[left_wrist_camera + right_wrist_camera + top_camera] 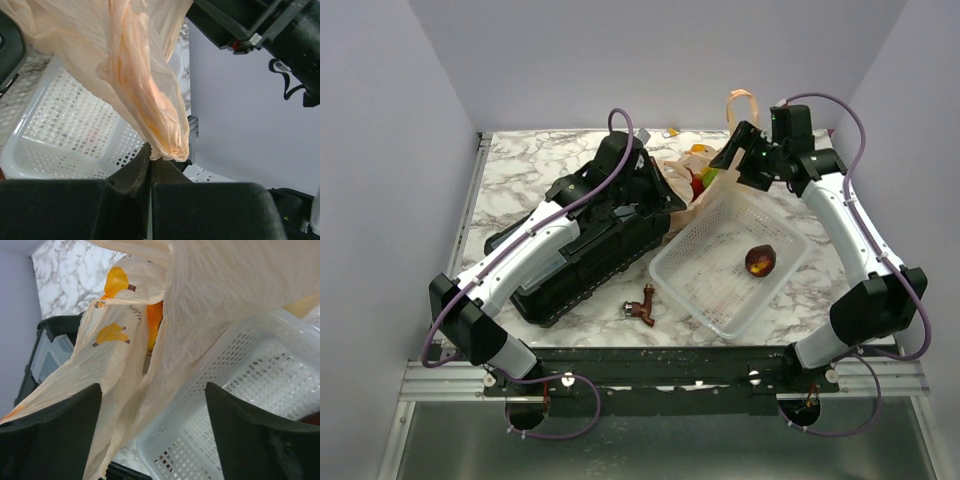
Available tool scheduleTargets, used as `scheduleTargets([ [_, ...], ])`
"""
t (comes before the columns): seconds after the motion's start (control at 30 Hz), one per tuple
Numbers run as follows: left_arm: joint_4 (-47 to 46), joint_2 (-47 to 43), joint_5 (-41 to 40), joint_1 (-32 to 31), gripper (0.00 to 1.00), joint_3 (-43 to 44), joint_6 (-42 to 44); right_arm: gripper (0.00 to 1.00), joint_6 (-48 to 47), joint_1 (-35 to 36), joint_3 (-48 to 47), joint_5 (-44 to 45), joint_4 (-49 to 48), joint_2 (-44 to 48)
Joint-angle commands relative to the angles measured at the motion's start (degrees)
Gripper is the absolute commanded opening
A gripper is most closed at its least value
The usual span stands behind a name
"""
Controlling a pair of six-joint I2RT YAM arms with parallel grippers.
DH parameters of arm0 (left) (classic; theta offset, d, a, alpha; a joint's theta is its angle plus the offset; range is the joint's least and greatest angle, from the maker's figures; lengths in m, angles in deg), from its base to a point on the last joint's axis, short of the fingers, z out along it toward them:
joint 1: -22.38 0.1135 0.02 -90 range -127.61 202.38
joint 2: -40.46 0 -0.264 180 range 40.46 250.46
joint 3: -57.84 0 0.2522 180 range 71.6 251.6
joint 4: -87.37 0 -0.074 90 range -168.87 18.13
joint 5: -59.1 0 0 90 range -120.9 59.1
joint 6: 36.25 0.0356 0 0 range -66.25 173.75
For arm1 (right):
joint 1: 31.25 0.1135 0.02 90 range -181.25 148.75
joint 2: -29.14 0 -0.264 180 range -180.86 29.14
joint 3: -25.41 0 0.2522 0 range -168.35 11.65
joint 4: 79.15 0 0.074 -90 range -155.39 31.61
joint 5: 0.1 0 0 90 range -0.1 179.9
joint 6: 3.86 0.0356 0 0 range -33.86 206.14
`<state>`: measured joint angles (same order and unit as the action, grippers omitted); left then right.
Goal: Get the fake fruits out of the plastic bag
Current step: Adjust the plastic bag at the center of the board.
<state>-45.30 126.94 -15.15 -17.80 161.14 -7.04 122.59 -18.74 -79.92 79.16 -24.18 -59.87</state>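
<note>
The plastic bag (692, 192) is tan with banana prints and lies at the basket's far corner. Its mouth shows a red fruit (696, 185), a green one (710, 178) and a yellow-orange one (698, 152). My left gripper (150, 152) is shut on a bunched fold of the bag (150, 100) and holds it above the basket. It sits at the bag's left side in the top view (670, 195). My right gripper (155, 440) is open, with the bag's edge between its fingers. An orange fruit (154, 320) shows through a gap in the bag. In the top view the right gripper (734, 156) is at the bag's right side.
A white mesh basket (692, 268) holds a maroon-brown glossy fruit (760, 260). A black case (590, 245) lies under the left arm. A small red-brown piece (642, 305) lies on the marble top near the front edge. Walls close in on three sides.
</note>
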Motion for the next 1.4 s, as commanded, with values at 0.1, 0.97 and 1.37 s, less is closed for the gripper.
scheduleTargets([
  [0.1, 0.15, -0.89, 0.4, -1.2, 0.0, -0.19, 0.27, 0.56, 0.59, 1.4, 7.15, 4.85, -1.32, 3.14],
  [0.97, 11.17, 0.19, -1.84, -0.97, 0.01, 4.37, 9.02, 0.7, -8.3, 1.55, 18.79, 3.45, 2.08, 14.33],
  [1.37, 13.49, 2.68, -1.62, -1.09, 0.01, 4.97, 11.63, 1.0, -30.35, 1.5, 22.3, -7.53, -30.02, 23.09],
])
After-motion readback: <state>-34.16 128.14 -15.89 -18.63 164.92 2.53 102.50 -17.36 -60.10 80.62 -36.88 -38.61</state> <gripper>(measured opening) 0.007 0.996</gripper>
